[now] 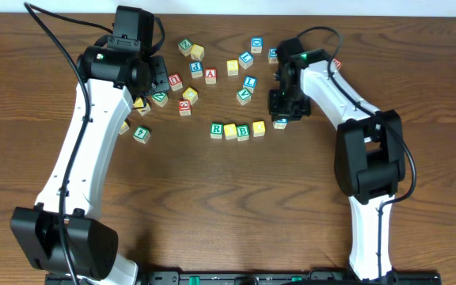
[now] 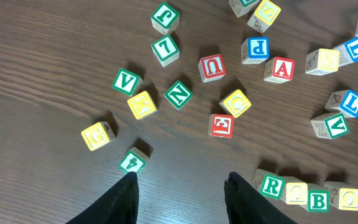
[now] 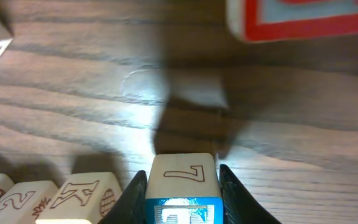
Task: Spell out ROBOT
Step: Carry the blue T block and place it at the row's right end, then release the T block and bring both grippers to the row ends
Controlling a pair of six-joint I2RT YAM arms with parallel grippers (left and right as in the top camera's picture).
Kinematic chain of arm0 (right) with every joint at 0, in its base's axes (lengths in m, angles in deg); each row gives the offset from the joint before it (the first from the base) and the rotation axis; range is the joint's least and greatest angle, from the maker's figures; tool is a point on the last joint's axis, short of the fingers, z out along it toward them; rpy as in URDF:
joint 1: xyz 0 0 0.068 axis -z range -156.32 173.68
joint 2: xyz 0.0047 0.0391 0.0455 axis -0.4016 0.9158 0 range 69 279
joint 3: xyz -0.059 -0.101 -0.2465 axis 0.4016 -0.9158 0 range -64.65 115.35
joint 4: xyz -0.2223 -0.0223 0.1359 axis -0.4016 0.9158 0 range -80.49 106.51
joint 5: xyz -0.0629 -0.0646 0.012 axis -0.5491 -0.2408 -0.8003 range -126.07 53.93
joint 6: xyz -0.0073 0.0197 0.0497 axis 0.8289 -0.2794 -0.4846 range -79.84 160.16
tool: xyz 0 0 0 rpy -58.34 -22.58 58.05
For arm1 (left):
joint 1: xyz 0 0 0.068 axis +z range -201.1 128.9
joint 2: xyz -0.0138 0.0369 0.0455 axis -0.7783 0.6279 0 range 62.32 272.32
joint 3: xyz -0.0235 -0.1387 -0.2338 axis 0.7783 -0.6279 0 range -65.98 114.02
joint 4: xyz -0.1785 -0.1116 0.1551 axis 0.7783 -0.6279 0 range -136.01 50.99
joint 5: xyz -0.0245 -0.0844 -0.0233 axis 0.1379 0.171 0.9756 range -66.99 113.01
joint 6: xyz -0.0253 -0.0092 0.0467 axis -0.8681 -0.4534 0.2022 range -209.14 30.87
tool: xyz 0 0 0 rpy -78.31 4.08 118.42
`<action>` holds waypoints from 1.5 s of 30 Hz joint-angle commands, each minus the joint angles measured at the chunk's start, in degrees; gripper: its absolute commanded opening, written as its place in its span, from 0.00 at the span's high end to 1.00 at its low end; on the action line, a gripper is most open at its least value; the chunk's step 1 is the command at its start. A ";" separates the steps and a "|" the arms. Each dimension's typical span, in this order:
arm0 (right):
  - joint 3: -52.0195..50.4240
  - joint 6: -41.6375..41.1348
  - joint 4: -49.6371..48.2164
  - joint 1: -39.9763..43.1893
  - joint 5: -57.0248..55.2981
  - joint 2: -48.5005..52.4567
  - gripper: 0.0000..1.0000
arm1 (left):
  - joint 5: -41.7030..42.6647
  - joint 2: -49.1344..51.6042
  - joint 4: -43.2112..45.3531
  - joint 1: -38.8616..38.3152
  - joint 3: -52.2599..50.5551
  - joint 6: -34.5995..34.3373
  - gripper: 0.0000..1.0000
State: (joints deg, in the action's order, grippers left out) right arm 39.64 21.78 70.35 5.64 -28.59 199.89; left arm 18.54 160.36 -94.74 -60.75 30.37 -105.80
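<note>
A row of blocks lies mid-table: green R (image 1: 217,129), yellow O (image 1: 230,131), green B (image 1: 244,132), yellow O (image 1: 258,127). The row also shows in the left wrist view (image 2: 271,185). My right gripper (image 1: 280,117) is just right of the row's end. In the right wrist view, the right gripper (image 3: 182,186) is shut on a blue-faced block (image 3: 182,177) with a 7 on its side, low over the table beside the row's end block (image 3: 82,194). My left gripper (image 2: 179,180) is open and empty above scattered blocks, left of the row.
Loose letter blocks lie scattered across the back: red A (image 1: 210,74), red U (image 1: 175,79), red E (image 2: 221,125), green V (image 2: 127,81), green N (image 2: 178,94), and blue L blocks (image 1: 248,81). A red-edged block (image 3: 303,18) lies ahead of the right gripper.
</note>
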 commanded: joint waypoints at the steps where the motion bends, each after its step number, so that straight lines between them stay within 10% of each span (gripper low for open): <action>1: 0.59 0.83 0.09 -1.53 -1.55 -0.35 0.83 | -0.48 0.68 -0.17 -0.09 -0.07 -0.13 0.56; 24: 0.61 0.85 1.75 -2.67 -1.51 -0.37 0.51 | -0.48 0.76 -0.15 -0.07 -0.57 -1.42 0.55; 45: 6.60 1.33 11.34 0.37 -2.03 -8.63 0.54 | 2.93 0.76 -5.53 -3.82 -3.93 -4.09 0.78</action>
State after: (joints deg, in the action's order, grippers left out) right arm 45.13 22.75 80.60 4.87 -29.94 193.38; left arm 21.03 160.36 -99.68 -63.02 29.04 -108.40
